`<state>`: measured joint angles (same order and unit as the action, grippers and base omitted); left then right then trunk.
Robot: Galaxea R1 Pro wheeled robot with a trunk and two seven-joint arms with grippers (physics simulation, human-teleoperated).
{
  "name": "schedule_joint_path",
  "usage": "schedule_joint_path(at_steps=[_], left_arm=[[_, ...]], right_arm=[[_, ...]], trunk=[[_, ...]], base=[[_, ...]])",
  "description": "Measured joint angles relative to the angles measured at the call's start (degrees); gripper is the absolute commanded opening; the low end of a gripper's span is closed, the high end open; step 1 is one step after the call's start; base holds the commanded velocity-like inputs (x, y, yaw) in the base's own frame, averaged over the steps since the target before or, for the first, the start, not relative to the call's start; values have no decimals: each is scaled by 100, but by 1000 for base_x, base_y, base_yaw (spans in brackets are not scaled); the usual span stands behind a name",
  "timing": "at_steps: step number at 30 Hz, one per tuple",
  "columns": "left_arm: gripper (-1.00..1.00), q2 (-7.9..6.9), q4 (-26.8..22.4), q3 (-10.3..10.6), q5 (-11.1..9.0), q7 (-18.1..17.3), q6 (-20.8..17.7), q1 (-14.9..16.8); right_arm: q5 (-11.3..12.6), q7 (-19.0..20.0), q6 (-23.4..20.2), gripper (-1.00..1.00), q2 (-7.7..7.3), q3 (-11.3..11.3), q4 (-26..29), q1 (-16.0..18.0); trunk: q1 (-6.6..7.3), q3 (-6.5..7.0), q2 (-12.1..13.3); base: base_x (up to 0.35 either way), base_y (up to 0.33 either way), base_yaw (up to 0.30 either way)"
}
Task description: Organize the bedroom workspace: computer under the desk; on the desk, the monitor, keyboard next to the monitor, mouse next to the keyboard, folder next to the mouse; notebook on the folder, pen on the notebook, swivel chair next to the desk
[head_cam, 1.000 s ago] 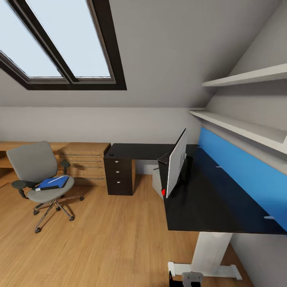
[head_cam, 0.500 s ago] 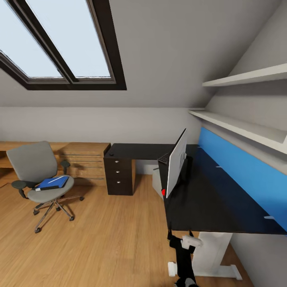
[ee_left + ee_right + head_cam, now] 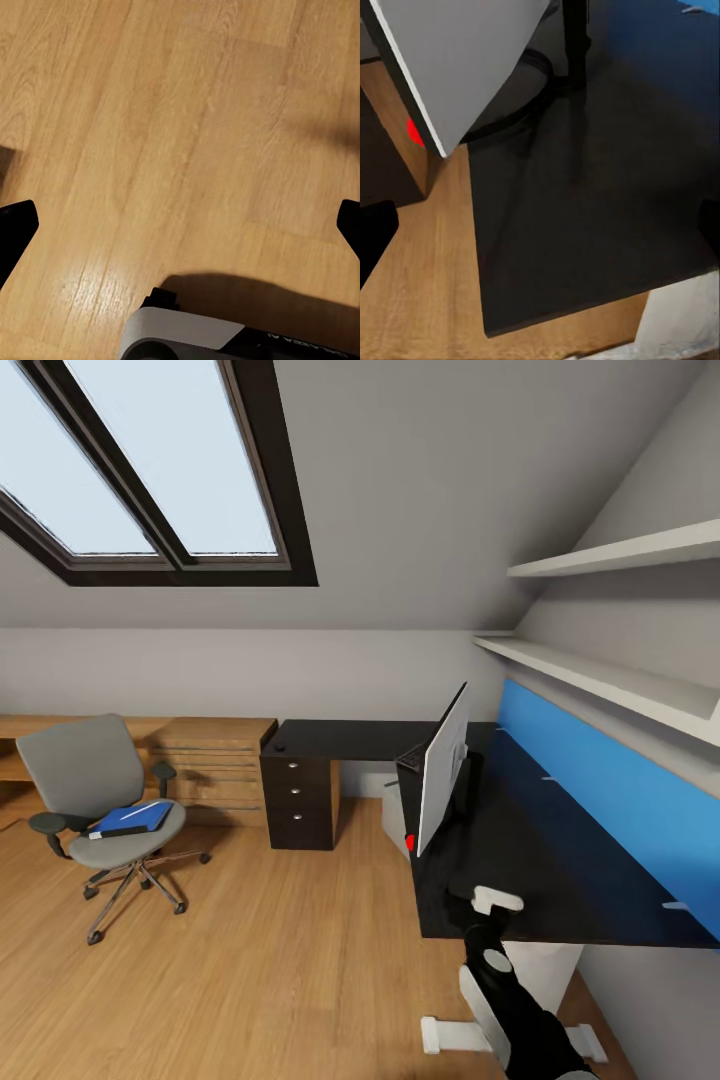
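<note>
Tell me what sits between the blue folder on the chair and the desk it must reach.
Nothing visible does. The folder lies on the swivel chair, and only open wood floor separates the chair from the desk. The desk's near end, in front of the monitor, looks bare.

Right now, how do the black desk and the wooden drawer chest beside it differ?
The desk has a long black top that turns a corner; the wooden drawer chest is light brown and stands straight along the wall. The desk carries the monitor, while the chest's top looks bare. The desk's drawers have round silver knobs; the chest's fronts show none. Both stand on the plank floor.
</note>
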<state>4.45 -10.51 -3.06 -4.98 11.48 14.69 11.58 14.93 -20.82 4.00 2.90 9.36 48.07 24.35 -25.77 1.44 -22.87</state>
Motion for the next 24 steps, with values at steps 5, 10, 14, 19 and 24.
schedule_joint_path(at_steps=[5, 10, 14, 19, 24], left_arm=[[100, 0, 0, 2, 5, 0, 0, 0], [100, 5, 1, 7, 8, -13, 6, 0], [100, 1, 0, 8, 9, -3, 8, 0], [100, 0, 1, 8, 9, -5, 8, 0], [100, 0, 0, 8, 9, -2, 2, 0]], right_arm=[[-13, 361, -356, 100, -155, -563, -614, 457], [26, 940, -376, 100, -629, -779, -1928, 1119], [25, 959, 33, 100, -647, -809, -2178, 1190], [33, 955, 183, 100, -642, -839, -2341, 1199], [33, 981, 238, 100, -641, -857, -2387, 1201]], trunk=[[2, -1, -1], [3, -1, -1], [3, -1, -1], [3, -1, -1], [3, -1, -1]], base=[[106, -14, 0], [296, -100, 0], [318, -121, 0], [321, -124, 0], [321, -121, 0]])
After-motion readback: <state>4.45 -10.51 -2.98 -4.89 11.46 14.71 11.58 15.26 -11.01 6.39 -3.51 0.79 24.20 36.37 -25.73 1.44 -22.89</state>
